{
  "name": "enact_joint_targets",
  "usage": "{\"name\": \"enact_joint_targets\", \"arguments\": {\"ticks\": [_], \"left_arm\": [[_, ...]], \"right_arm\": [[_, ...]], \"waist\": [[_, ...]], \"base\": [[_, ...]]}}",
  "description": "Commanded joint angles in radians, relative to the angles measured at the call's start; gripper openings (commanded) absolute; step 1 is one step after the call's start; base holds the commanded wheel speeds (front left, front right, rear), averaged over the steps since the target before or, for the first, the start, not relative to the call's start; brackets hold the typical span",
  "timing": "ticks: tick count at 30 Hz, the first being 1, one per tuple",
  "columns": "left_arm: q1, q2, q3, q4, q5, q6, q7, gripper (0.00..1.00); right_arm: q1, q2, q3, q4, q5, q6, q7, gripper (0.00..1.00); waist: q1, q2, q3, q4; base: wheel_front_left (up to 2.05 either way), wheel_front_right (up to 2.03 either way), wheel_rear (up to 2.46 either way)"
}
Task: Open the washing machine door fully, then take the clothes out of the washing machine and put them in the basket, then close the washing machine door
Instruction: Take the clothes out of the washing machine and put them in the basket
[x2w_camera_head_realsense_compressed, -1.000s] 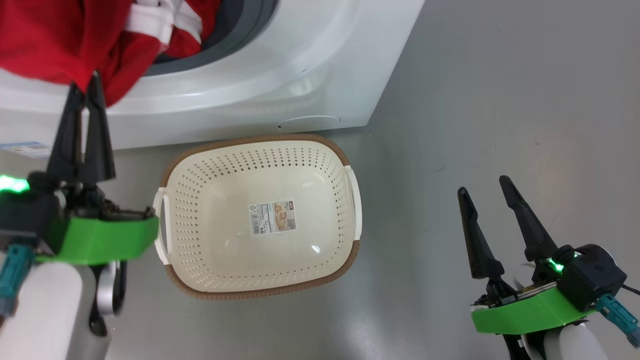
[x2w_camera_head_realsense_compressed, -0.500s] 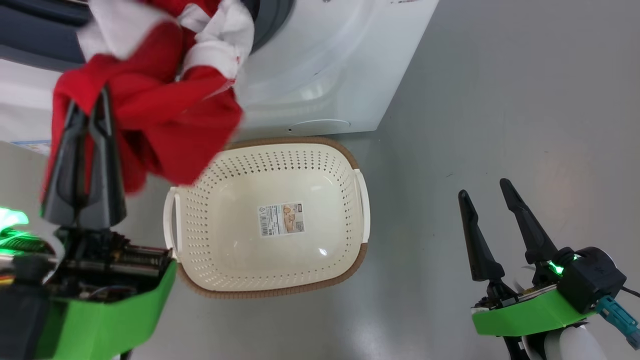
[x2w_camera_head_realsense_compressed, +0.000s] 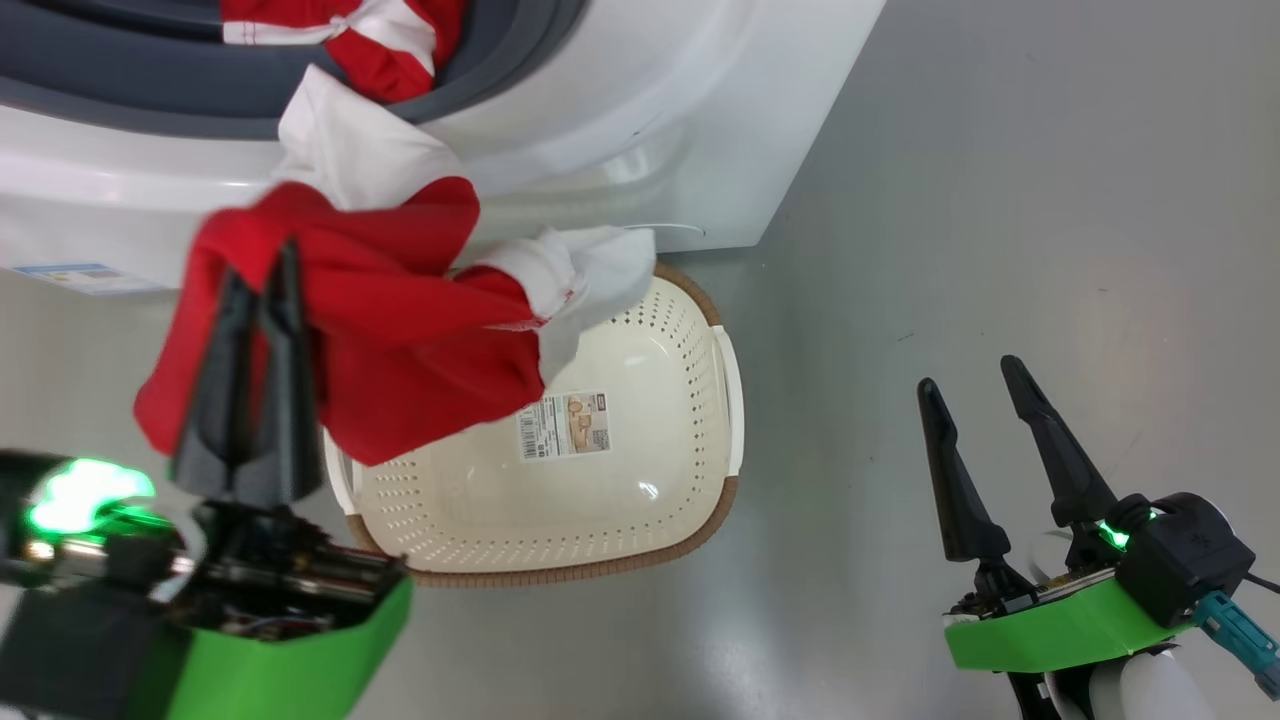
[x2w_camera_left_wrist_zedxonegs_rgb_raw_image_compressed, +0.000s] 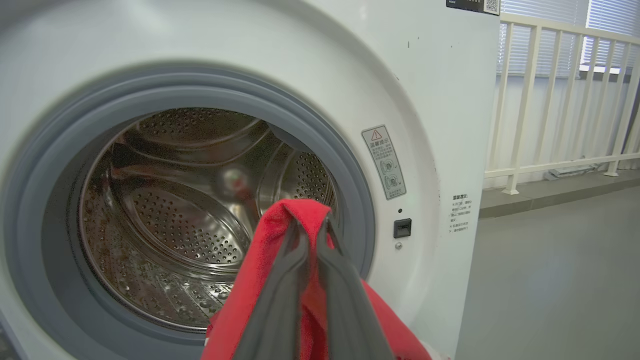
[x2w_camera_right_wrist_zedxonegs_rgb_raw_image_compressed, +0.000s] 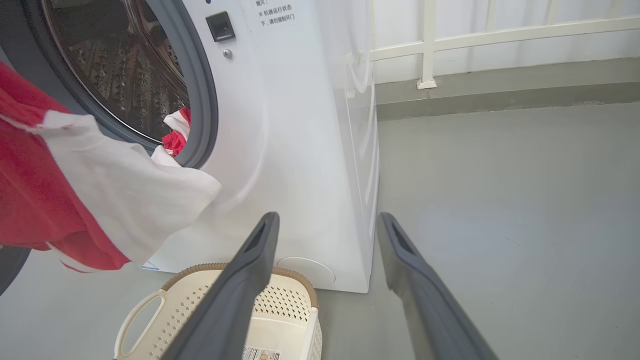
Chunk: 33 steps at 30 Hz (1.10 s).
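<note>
Left end effector (x2w_camera_head_realsense_compressed: 262, 262) pinched tight on the red clothes (x2w_camera_head_realsense_compressed: 400, 330), hanging them over the basket (x2w_camera_head_realsense_compressed: 640, 500) set just below the washer (x2w_camera_head_realsense_compressed: 640, 110) mouth for a short drop, white tail trailing from the drum, right end effector (x2w_camera_head_realsense_compressed: 970, 372) spread wide, empty.

Floor (x2w_camera_head_realsense_compressed: 1000, 200): grey, smooth, slight sheen. Washing machine (x2w_camera_head_realsense_compressed: 650, 120) stands on it, ahead of both sets of jaws. Basket (x2w_camera_head_realsense_compressed: 705, 400) on floor, just before the machine, between closed jaws of left gripper (x2w_camera_head_realsense_compressed: 262, 268) and spread jaws of right gripper (x2w_camera_head_realsense_compressed: 968, 375), nearer the left. Beyond right jaws: low kerb (x2w_camera_right_wrist_zedxonegs_rgb_raw_image_compressed: 500, 92), white railing (x2w_camera_right_wrist_zedxonegs_rgb_raw_image_compressed: 428, 45).
</note>
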<state>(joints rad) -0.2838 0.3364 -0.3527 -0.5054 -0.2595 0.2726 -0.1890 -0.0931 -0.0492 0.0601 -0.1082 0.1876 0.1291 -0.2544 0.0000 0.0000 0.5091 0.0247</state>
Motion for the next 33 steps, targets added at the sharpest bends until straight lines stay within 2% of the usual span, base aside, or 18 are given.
{"name": "enact_joint_targets", "arguments": {"ticks": [1, 7, 16, 18, 20, 21, 33], "left_arm": [[0.010, 0.007, 0.019, -0.008, -0.017, -0.011, -0.012, 0.00], [0.021, -0.051, -0.031, 0.113, -0.066, -0.040, -0.041, 0.00], [0.002, -0.111, -0.027, 0.371, -0.134, -0.111, -0.069, 0.00], [-0.012, -0.125, -0.029, 0.435, -0.136, -0.132, -0.071, 0.00], [-0.040, -0.147, -0.032, 0.541, -0.135, -0.172, -0.072, 0.00], [-0.040, -0.147, -0.032, 0.541, -0.135, -0.172, -0.072, 0.00], [-0.188, -0.234, -0.007, 0.944, -0.076, -0.308, -0.073, 0.00]], "right_arm": [[0.010, -0.001, 0.026, -0.027, -0.002, 0.002, -0.007, 1.00], [0.002, -0.001, 0.025, -0.029, -0.003, 0.002, -0.007, 1.00], [-0.009, -0.001, 0.029, -0.026, -0.003, 0.002, -0.007, 1.00], [-0.011, -0.001, 0.029, -0.025, -0.002, 0.002, -0.007, 1.00], [-0.016, -0.001, 0.033, -0.024, -0.001, 0.002, -0.007, 1.00], [-0.016, -0.001, 0.033, -0.024, -0.001, 0.002, -0.007, 1.00], [-0.032, -0.001, 0.037, -0.021, -0.002, 0.002, -0.007, 1.00]], "waist": [[0.0000, 0.0000, 0.006, -0.001], [0.0000, 0.0000, 0.020, -0.003], [0.0000, 0.0000, 0.031, -0.019], [0.0000, 0.0000, 0.033, -0.022], [0.0000, 0.0000, 0.039, -0.025], [0.0000, 0.0000, 0.039, -0.025], [0.0000, 0.0000, 0.067, -0.040]], "base": [[0.00, 0.00, 0.00], [0.00, 0.00, 0.00], [0.00, 0.00, 0.00], [0.00, 0.00, 0.00], [0.00, 0.00, 0.00], [0.00, 0.00, 0.00], [0.00, 0.00, 0.00]]}}
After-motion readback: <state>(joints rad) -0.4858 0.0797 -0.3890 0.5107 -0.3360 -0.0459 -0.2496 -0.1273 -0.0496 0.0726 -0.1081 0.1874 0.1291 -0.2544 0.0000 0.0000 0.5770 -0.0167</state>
